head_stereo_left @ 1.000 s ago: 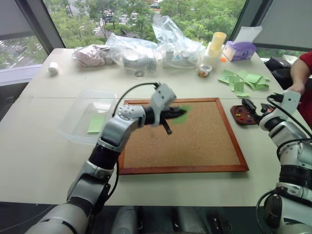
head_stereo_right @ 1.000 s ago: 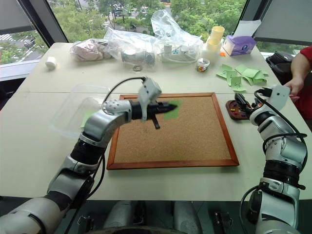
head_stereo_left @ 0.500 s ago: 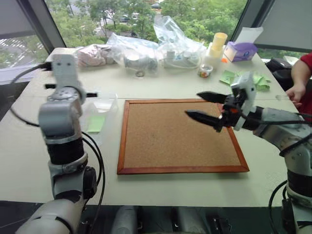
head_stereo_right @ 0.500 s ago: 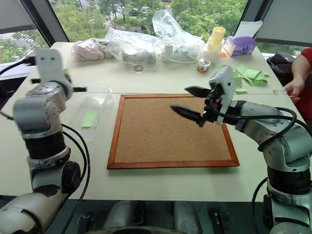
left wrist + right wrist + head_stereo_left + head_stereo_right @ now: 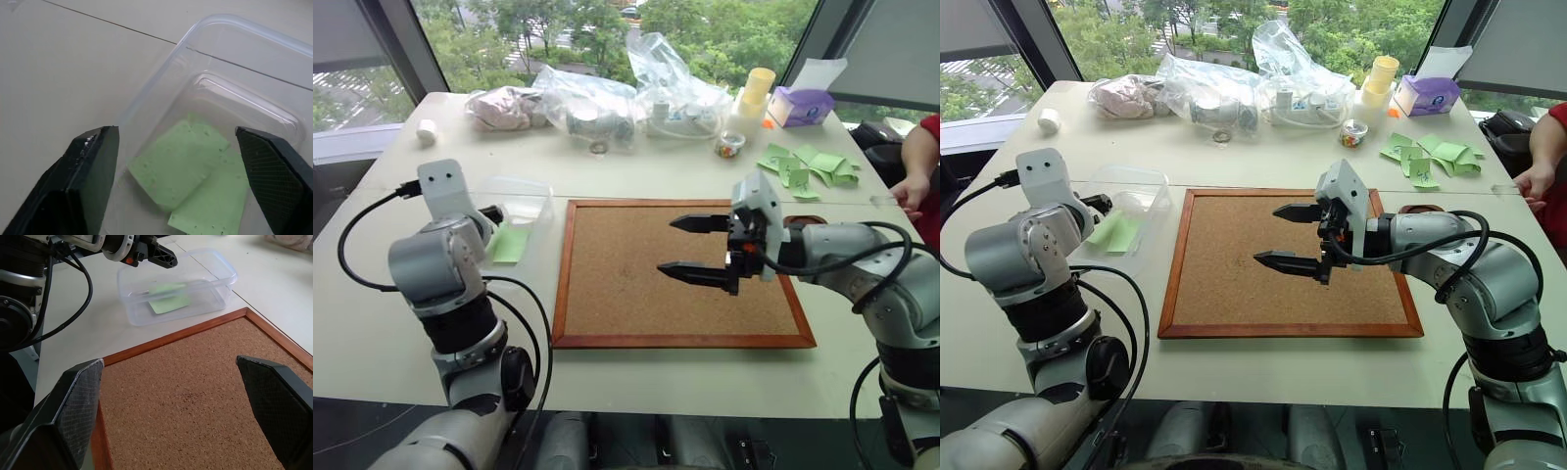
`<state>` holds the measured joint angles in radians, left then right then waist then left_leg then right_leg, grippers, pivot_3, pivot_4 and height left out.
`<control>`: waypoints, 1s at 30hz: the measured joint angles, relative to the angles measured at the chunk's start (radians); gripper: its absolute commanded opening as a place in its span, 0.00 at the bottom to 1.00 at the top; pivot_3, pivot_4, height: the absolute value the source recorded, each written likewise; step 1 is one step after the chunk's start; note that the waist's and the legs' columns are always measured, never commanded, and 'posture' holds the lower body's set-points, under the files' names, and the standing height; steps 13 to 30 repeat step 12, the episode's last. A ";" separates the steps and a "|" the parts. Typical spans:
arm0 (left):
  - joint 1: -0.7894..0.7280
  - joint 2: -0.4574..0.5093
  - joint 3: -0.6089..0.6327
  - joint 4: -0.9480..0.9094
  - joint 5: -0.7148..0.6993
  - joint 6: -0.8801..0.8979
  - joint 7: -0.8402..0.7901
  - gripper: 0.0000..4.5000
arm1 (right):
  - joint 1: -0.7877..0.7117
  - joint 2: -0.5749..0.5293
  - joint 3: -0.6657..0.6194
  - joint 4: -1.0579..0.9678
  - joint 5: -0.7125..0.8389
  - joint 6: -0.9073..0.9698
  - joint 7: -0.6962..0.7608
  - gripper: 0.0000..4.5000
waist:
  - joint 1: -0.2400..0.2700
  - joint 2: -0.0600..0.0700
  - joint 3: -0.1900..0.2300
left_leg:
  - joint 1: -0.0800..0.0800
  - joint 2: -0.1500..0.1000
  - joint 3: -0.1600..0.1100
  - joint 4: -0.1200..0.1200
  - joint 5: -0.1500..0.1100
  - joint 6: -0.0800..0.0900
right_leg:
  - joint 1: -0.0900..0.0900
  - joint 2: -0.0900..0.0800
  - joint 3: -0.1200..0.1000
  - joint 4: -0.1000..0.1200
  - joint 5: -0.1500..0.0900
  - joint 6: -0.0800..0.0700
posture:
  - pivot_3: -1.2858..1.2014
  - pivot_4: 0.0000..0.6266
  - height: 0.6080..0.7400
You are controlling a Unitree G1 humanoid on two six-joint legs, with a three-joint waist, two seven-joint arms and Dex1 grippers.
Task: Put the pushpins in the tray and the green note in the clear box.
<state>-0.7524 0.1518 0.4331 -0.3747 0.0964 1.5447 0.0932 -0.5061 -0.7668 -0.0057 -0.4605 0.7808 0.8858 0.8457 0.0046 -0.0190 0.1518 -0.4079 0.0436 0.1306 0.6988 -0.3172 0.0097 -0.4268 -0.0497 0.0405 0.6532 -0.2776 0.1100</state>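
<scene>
The clear box stands left of the corkboard. The green note lies flat inside it, partly over a second green paper. My left gripper hovers open just above the box's near end, with nothing between its fingers. My right gripper is open and empty over the middle of the corkboard, pointing left. Only a sliver of the tray shows behind my right forearm. The pushpins are hidden.
The wood-framed corkboard fills the table's middle. A heap of loose green papers, a purple tissue box, stacked cups and crinkled plastic bags line the back. A person's hand rests at the right edge.
My left gripper carried the green note from over the corkboard to the clear box and opened, leaving it inside. My right gripper swung left from the tray to above the corkboard.
</scene>
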 measured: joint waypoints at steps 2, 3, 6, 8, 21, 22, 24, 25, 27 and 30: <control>0.003 0.049 -0.040 -0.001 -0.011 -0.012 -0.027 0.99 | 0.000 0.000 0.000 0.000 -0.002 0.000 0.001 1.00 | 0.000 0.000 0.000 | 0.000 0.000 0.000 0.000 0.000 0.000 | 0.000 0.000 0.000 0.000 0.000 0.000 | 0.52 0.24 0.91; 0.004 0.084 -0.064 -0.003 -0.022 -0.034 -0.048 0.99 | 0.001 -0.003 -0.001 0.000 -0.002 0.000 0.001 1.00 | 0.000 -0.001 0.000 | 0.000 0.000 0.000 0.000 0.000 0.000 | 0.000 0.000 0.000 0.000 0.000 0.000 | 0.52 0.24 0.91; 0.003 0.135 -0.104 -0.068 -0.110 -0.115 -0.170 0.99 | 0.016 -0.020 -0.022 -0.001 0.000 0.005 -0.008 1.00 | 0.004 0.000 0.000 | 0.000 0.000 0.000 0.000 0.000 0.000 | 0.000 -0.002 -0.001 0.000 0.000 0.000 | 0.52 0.24 0.91; 0.027 0.181 -0.120 -0.104 -0.204 -0.128 -0.291 0.99 | 0.029 -0.021 -0.048 0.000 0.000 0.007 -0.022 1.00 | 0.005 0.000 0.000 | 0.000 -0.001 0.000 0.000 0.000 0.000 | 0.000 -0.002 -0.001 0.000 0.000 0.000 | 0.52 0.24 0.91; 0.129 0.281 -0.148 -0.151 -0.365 -0.259 -0.522 0.99 | 0.076 -0.034 -0.111 0.035 -0.004 0.012 -0.055 1.00 | -0.001 0.000 0.000 | 0.000 0.000 0.001 0.000 0.000 0.000 | 0.000 -0.002 -0.001 0.000 0.000 -0.001 | 0.52 0.24 0.91; 0.129 0.281 -0.148 -0.151 -0.365 -0.259 -0.522 0.99 | 0.076 -0.034 -0.111 0.035 -0.004 0.012 -0.055 1.00 | -0.001 0.000 0.000 | 0.000 0.000 0.001 0.000 0.000 0.000 | 0.000 -0.002 -0.001 0.000 0.000 -0.001 | 0.52 0.24 0.91; 0.129 0.281 -0.148 -0.151 -0.365 -0.259 -0.522 0.99 | 0.076 -0.034 -0.111 0.035 -0.004 0.012 -0.055 1.00 | -0.001 0.000 0.000 | 0.000 0.000 0.001 0.000 0.000 0.000 | 0.000 -0.002 -0.001 0.000 0.000 -0.001 | 0.52 0.24 0.91; 0.129 0.281 -0.148 -0.151 -0.365 -0.259 -0.522 0.99 | 0.076 -0.034 -0.111 0.035 -0.004 0.012 -0.055 1.00 | -0.001 0.000 0.000 | 0.000 0.000 0.001 0.000 0.000 0.000 | 0.000 -0.002 -0.001 0.000 0.000 -0.001 | 0.52 0.24 0.91; 0.129 0.281 -0.148 -0.151 -0.365 -0.259 -0.522 0.99 | 0.076 -0.034 -0.111 0.035 -0.004 0.012 -0.055 1.00 | -0.001 0.000 0.000 | 0.000 0.000 0.001 0.000 0.000 0.000 | 0.000 -0.002 -0.001 0.000 0.000 -0.001 | 0.52 0.24 0.91; 0.129 0.281 -0.148 -0.151 -0.365 -0.259 -0.522 0.99 | 0.076 -0.034 -0.111 0.035 -0.004 0.012 -0.055 1.00 | -0.001 0.000 0.000 | 0.000 0.000 0.001 0.000 0.000 0.000 | 0.000 -0.002 -0.001 0.000 0.000 -0.001 | 0.52 0.24 0.91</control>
